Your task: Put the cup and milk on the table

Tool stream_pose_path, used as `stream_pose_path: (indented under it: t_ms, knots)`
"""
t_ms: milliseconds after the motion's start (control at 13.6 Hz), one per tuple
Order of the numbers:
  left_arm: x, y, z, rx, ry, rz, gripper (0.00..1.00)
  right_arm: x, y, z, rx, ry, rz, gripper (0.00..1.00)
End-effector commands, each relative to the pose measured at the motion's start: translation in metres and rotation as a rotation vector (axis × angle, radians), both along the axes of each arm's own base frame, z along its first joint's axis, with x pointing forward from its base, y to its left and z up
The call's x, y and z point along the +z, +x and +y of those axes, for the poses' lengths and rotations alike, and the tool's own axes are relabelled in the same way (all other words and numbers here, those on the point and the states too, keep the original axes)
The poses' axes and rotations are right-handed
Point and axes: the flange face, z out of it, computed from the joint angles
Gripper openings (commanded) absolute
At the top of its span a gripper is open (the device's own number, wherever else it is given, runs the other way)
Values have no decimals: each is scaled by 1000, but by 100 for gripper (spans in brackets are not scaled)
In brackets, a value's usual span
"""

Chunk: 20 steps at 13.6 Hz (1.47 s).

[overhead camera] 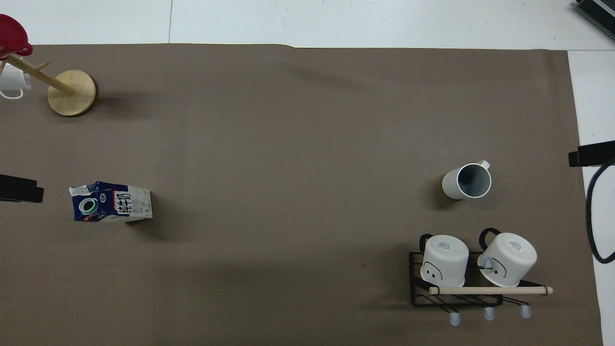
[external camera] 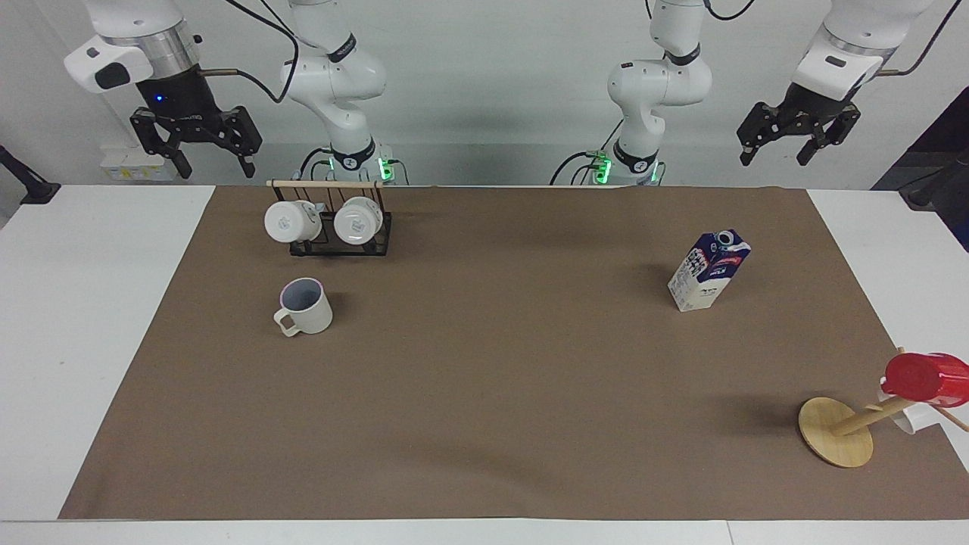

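We see the cup (external camera: 306, 305) standing upright on the brown sheet (external camera: 484, 378) of the table (external camera: 83, 303), toward the right arm's end and just farther from the robots than the black rack (external camera: 341, 235) (which carries two white mugs (external camera: 286, 221)). The milk (external camera: 708, 271) stands upright on the sheet toward the left arm's end, well apart from the cup, with a wooden mug tree (external camera: 836, 441) bearing a red cup (external camera: 925, 377) farther out. Both arms wait raised at the robots' edge, the left gripper (external camera: 780, 155) and the right gripper (external camera: 214, 165) each with fingers spread and holding nothing.
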Motion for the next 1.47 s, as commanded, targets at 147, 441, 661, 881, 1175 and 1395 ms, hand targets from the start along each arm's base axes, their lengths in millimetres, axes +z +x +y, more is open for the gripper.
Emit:
stream_pose_path:
  t_ms: [147, 441, 661, 881, 1175, 1395]
  knots:
    - [2, 0, -2, -2, 7, -30, 100, -1, -4, -2, 16, 3, 0, 100]
    - [-1, -1, -2, -4, 8, -22, 100, -1, -4, -2, 16, 3, 0, 100]
    - [-3, -1, -2, -5, 8, -19, 100, -1, -4, -2, 16, 3, 2, 100]
    - [-3, -1, -2, -7, 8, -18, 100, -1, -4, -2, 16, 3, 0, 100]
    - [-5, 1, -2, -4, 7, -41, 100, -1, -4, -2, 16, 3, 2, 100]
    - [-12, 2, 0, -1, 7, -27, 100, -1, -4, -2, 16, 3, 2, 100]
